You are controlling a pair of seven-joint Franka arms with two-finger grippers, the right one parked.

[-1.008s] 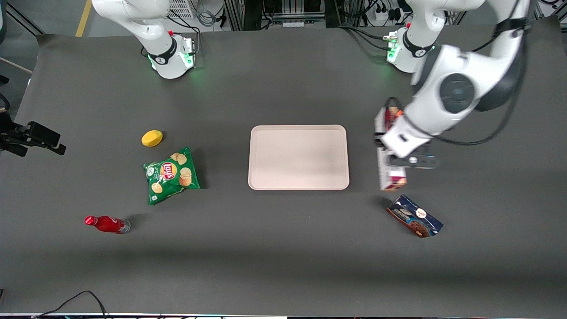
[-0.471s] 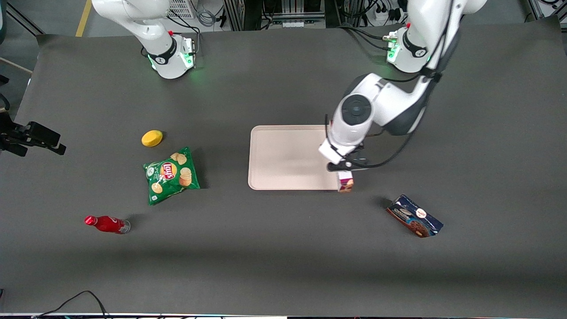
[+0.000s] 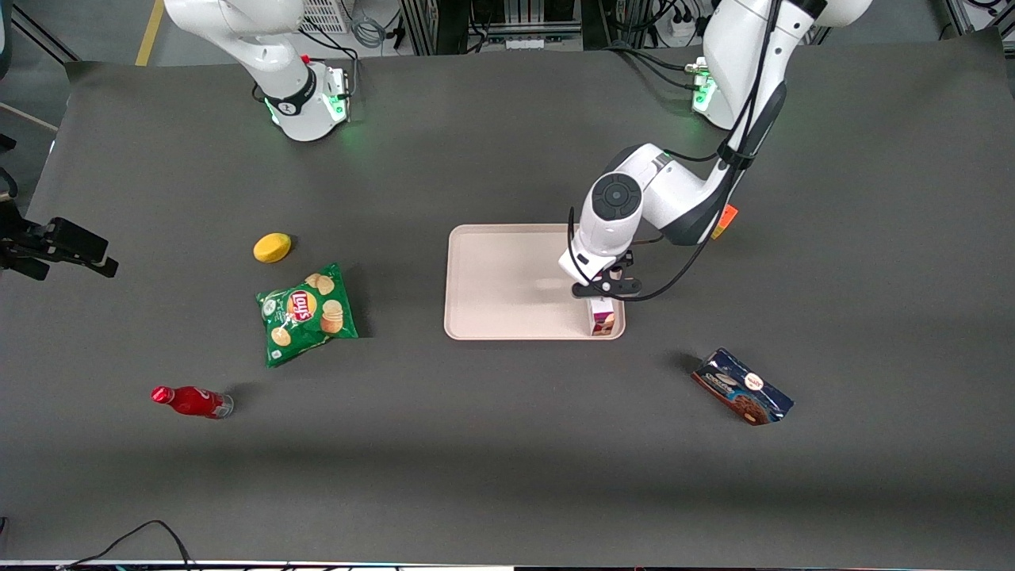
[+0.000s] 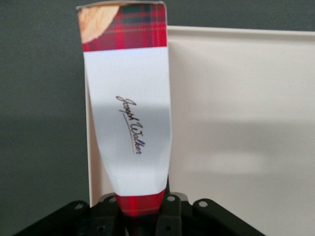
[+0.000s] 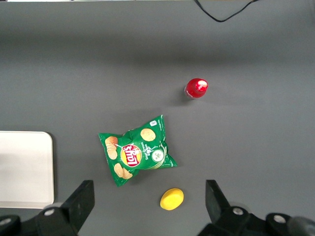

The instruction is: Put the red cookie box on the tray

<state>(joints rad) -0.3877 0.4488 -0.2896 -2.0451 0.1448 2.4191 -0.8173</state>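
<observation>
Clamped on the red cookie box (image 4: 129, 113), end effector (image 3: 601, 292) hovers over the tray (image 3: 507, 281) edge; next, I judge, lowering and release.

A dark grey table cover in a lab, with the floor and equipment racks at its edge

The matte grey table cover (image 3: 507, 476) fills almost the whole front view and carries soft, diffuse shadows, with a paler band of light running along its length nearer the camera. Farther from the camera lies a grey floor (image 3: 87, 32) marked by a yellow line (image 3: 149, 33). Beside that floor stand metal rack frames (image 3: 492, 20), grey coiled cables (image 3: 369, 30) and a white power strip (image 3: 682, 25). A black camera mount (image 3: 59, 247) juts in from the left edge. A thin black cable (image 3: 151, 530) loops at the nearest edge.
</observation>
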